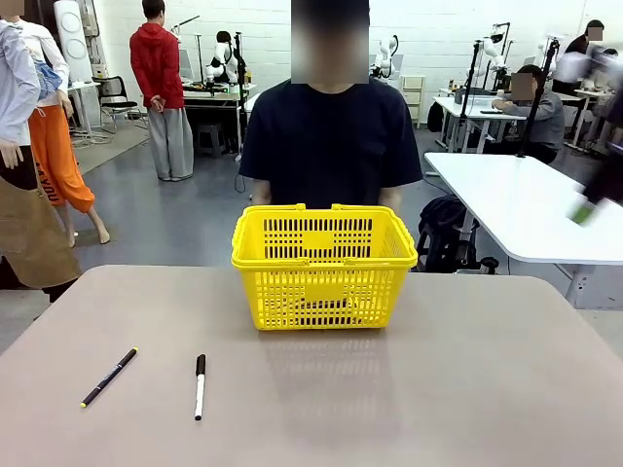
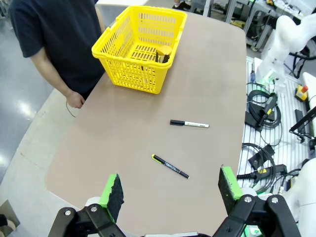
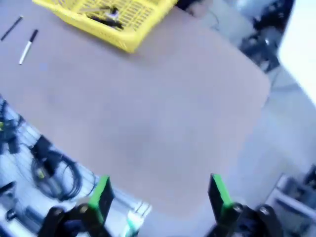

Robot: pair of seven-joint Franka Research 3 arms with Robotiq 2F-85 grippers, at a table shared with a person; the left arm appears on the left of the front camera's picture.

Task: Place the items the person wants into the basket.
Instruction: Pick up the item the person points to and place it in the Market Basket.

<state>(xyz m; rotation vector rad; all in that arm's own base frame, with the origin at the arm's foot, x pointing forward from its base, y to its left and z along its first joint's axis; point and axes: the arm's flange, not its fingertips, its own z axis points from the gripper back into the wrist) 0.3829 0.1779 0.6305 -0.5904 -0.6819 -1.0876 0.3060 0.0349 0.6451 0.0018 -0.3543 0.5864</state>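
**Yellow basket at the far side of the surface, both pincers wide apart and holding nothing**

Yellow plastic dominates the front view: the basket (image 1: pixel 324 268) stands slightly below the centre of the frame, on the far part of the tan surface (image 1: pixel 467 379), just in front of the person (image 1: pixel 331 146) in a dark T-shirt. Its handles are folded down along the rim. Through the lattice, something dark lies on the bottom, too hidden to name. In the lower left of the frame lie a thin black pen (image 1: pixel 109 377) with a yellow tip and, near it to the right, a white marker (image 1: pixel 200 386) with a black cap, apart from each other and well apart from the basket.

In the left wrist view, the left pincer (image 2: pixel 173 190) rises from the bottom edge, its green pads spread wide with nothing between them. The basket sits at the upper left of centre, and inside it a yellow-and-black item (image 2: pixel 163 53) leans near the right wall; which tool it is cannot be told. The marker and pen lie mid-frame, and the person stands at upper left.

The right wrist view is blurred. The right pincer (image 3: pixel 160 195) stands at the bottom, fully open and empty. The basket is cut off by the top edge, with dark items (image 3: pixel 106 15) inside, indistinct. The pen and marker lie at upper left.
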